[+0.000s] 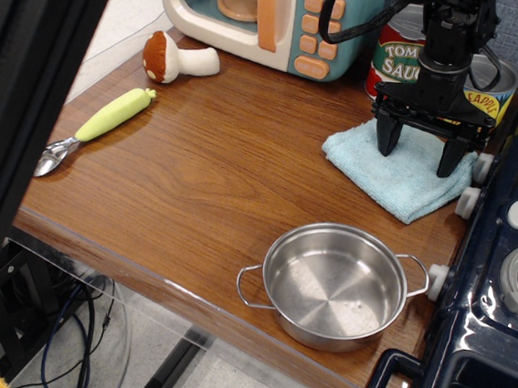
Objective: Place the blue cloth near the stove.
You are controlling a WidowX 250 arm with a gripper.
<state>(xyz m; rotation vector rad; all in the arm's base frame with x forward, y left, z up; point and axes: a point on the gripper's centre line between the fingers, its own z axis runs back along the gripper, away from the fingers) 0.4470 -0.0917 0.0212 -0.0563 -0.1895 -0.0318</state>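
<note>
Here, the blue cloth (399, 168) is seen lying flat on the wooden table (198, 161), its right corner just beside the white knobs of the stove (508, 273), which occupies the right edge of the view. The gripper (420, 160) is positioned directly over the cloth, pointing straight down, with its two black fingers (388, 138) spread wide apart and their tips pressed onto the cloth's upper surface. Nothing is clamped between the fingers; the cloth is only touched from above, not pinched.

Behind the gripper, a tomato sauce can (399, 52) and a pineapple slices can (489, 88) are partly hidden by the arm, standing against the back wall. To their left, a teal-and-cream toy microwave (267, 16) is placed at the rear of the table. A toy mushroom (176, 58) is laid on its side in front of the microwave's left corner, and a spoon with a green handle (95, 131) is set diagonally near the table's left edge.

A steel pot (333, 284) is found near the front edge of the table, empty, with its handles turned left and right; its right handle is close to the stove's lower knob. The pot is kept apart from the cloth by a strip of bare wood.
</note>
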